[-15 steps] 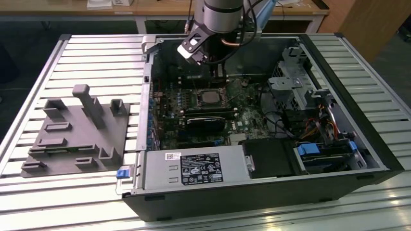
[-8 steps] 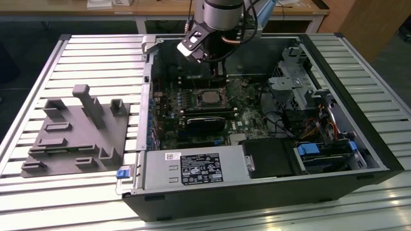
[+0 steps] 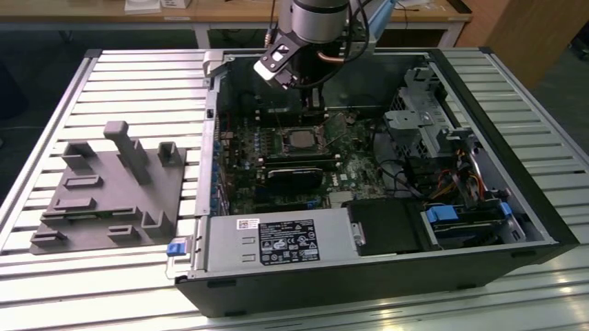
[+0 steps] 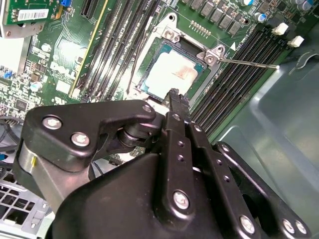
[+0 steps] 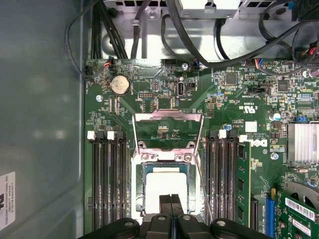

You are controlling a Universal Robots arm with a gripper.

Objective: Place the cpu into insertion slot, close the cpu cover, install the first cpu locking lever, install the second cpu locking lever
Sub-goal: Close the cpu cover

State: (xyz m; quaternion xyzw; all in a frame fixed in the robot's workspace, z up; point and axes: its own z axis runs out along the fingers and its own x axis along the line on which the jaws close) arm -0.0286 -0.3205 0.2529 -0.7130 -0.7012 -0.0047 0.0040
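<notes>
Fingers (image 5: 165, 204) pressed together, empty, over the seated cpu (image 5: 164, 181); swing the open cpu cover (image 5: 168, 115) down squarely without nudging it.

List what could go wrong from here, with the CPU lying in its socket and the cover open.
1. The shut gripper hangs close over the cpu in the socket; pressing off-centre could shift the chip or damage contacts.
2. The cpu cover lies flipped open; its thin frame may slip from the gripper.
3. The locking lever juts out free beside the socket and might snag the cover or gripper.
</notes>
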